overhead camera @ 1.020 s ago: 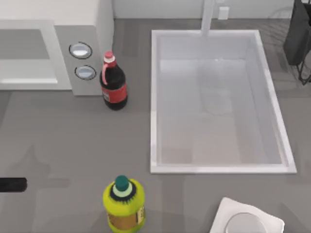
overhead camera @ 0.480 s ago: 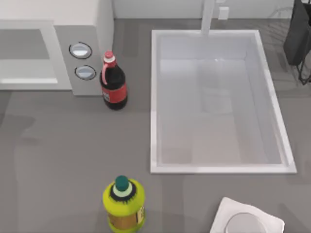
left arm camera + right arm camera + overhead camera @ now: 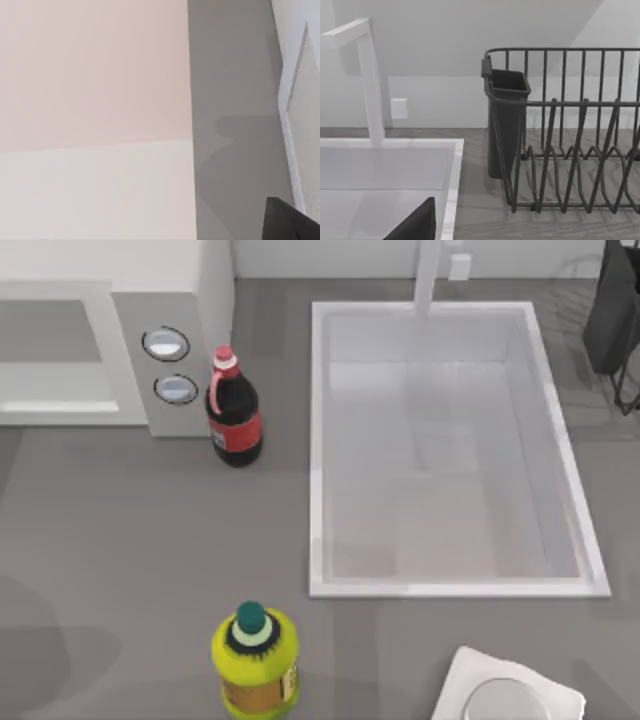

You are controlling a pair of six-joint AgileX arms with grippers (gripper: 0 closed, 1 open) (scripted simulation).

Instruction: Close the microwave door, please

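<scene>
Gone from the lower left edge is the dark gripper tip seen a second ago. Upper left, the microwave stands with its door [image 3: 50, 355] open; a cola bottle [image 3: 233, 410] stands beside it. Jaw states: cannot tell.

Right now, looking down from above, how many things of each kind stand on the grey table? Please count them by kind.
Bottles: 2, the dark cola bottle with red cap and the yellow-green bottle with green cap.
Appliances: 1, the large white microwave.
Basins: 1, the white rectangular sink.
Racks: 1, the dark wire dish rack.
Dishes: 1, the white square dish.
Total: 6.
</scene>
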